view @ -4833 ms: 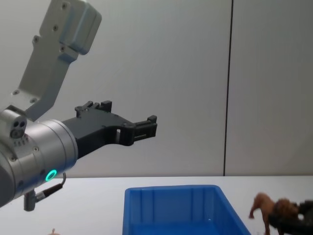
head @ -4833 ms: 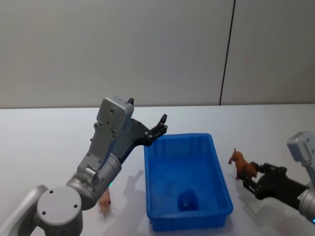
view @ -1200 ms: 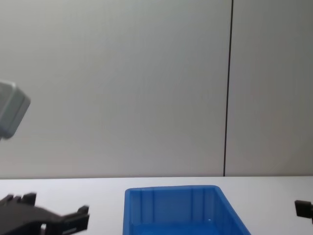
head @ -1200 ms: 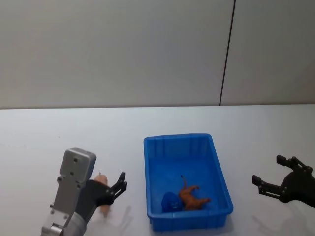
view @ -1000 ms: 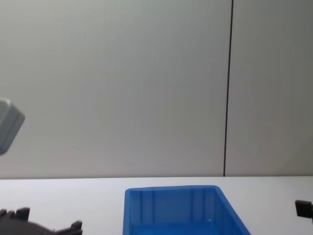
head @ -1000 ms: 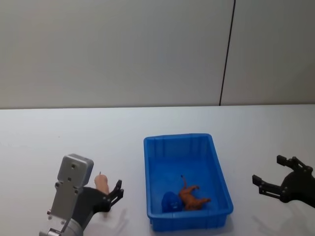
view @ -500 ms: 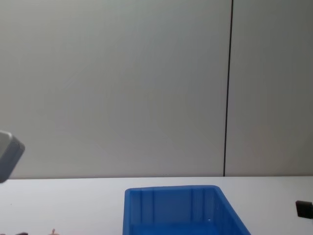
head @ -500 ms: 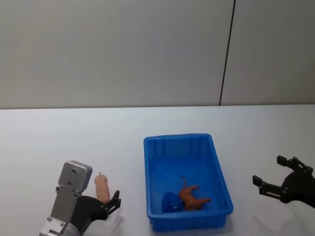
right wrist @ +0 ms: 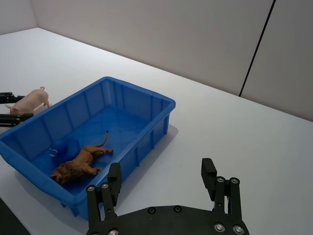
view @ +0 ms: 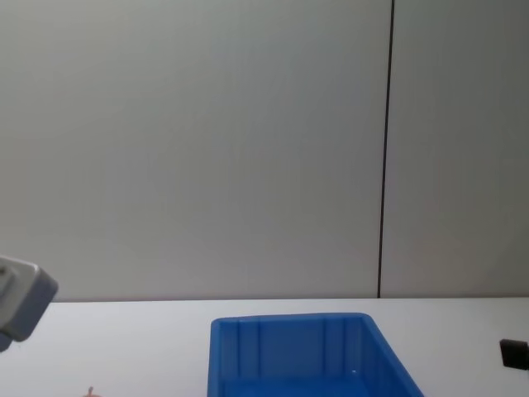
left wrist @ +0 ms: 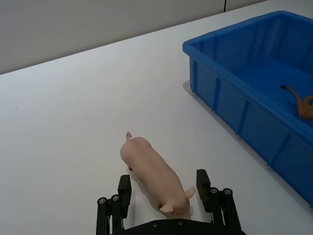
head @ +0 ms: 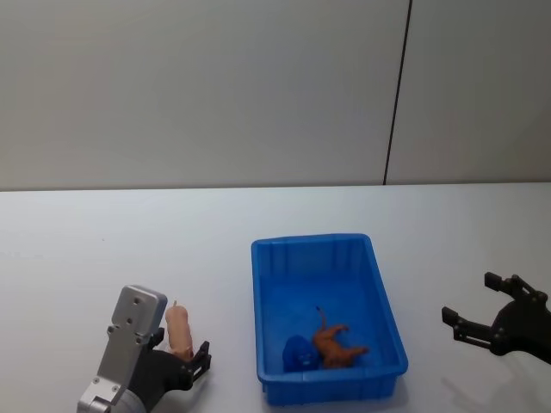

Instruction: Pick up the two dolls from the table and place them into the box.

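Observation:
A pale pink pig doll (head: 178, 331) stands on the white table (head: 129, 241), left of the blue box (head: 312, 242). My left gripper (head: 183, 354) is low at the table and open. Its fingers (left wrist: 124, 183) straddle the pig doll (left wrist: 151, 174) at its head end, with a gap on each side. A reddish-brown lion doll (head: 337, 344) lies on its side in the near end of the box (right wrist: 146, 100). My right gripper (head: 469, 297) hovers open to the right of the box with nothing between its fingers (right wrist: 115, 171).
A small blue object (head: 297, 353) sits in the box beside the lion doll (right wrist: 78, 164). A grey wall with a dark vertical seam (head: 396, 95) rises behind the table. Bare tabletop lies all around the box.
The lion doll, held by my right gripper 4.8 s ago, now lies in the box. My left gripper has come down and its fingers now flank the pig. The right arm holds still.

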`<state>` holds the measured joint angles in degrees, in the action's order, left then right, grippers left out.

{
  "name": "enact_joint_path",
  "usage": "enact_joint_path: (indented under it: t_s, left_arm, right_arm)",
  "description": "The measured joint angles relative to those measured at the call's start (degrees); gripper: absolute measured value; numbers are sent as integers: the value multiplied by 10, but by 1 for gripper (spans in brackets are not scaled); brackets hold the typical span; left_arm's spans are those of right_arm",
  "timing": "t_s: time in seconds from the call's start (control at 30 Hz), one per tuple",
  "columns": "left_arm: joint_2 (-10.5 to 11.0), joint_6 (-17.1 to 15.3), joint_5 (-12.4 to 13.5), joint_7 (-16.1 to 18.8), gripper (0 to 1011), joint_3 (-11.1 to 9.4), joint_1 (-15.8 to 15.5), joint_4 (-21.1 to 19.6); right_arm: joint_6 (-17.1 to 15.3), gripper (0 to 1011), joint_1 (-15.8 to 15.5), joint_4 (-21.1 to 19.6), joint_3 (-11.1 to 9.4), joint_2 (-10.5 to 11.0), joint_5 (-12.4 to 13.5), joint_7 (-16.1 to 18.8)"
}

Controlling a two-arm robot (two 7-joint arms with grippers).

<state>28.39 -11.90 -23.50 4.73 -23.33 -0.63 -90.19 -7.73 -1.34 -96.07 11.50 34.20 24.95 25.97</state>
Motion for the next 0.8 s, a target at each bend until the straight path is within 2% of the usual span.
enact_joint_path:
  t_s: [0.17, 0.3, 0.57, 0.8]
  left_arm:
    - [-6, -2, 4, -13, 739, 1, -8, 16]
    - [-11, -3, 8, -23, 602, 2, -15, 28]
    - [-16, -3, 16, -34, 366, 5, -22, 35]
    - [-16, 5, 28, -38, 363, 11, -29, 27]
  right_arm:
    - [0, 1001, 0, 0, 0, 0, 0, 0]
    - [0, 1001, 0, 0, 0, 0, 0, 0]
    - [0, 1001, 0, 0, 0, 0, 0, 0]
    - [0, 1001, 0, 0, 0, 0, 0, 0]
